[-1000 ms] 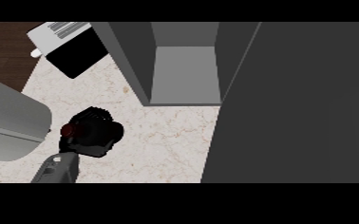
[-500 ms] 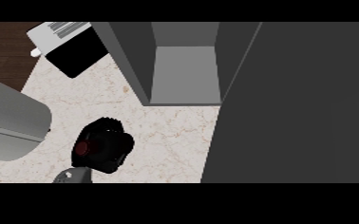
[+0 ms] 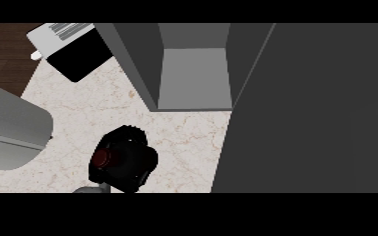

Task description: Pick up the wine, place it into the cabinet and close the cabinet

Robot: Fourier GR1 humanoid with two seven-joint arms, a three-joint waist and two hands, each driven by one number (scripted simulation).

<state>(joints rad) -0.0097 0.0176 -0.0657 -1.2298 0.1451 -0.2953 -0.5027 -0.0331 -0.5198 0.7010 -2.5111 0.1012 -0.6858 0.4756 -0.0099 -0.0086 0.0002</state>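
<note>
wine (image 3: 104,158) gripped in left hand (image 3: 131,164)

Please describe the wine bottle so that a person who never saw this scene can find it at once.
Start at the open grey cabinet at the top. Go down and left across the pale marble counter to the black left hand. The wine is the dark red round shape it curls round.

The left hand (image 3: 127,162) curls round the dark red wine (image 3: 103,158) above the marble worktop (image 3: 111,107); the grey cabinet (image 3: 193,80) stands open; a toaster (image 3: 66,45) sits upper left.
</note>
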